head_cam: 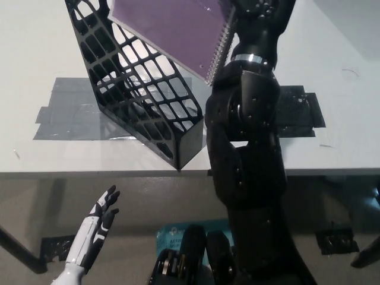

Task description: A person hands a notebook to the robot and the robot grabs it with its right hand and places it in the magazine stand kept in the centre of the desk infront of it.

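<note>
The right hand [261, 9], at the top edge, holds the purple spiral notebook [172, 29] tilted above the black mesh magazine stand [139, 89] on the desk [35, 35]; its lower corner could catch the stand's rim and tip it; grey tape patches [65, 116] lie beneath; the left hand [98, 228] rests below the desk, fingers apart.

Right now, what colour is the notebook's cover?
Purple, with a metal spiral binding; the head view shows the notebook clearly.
</note>
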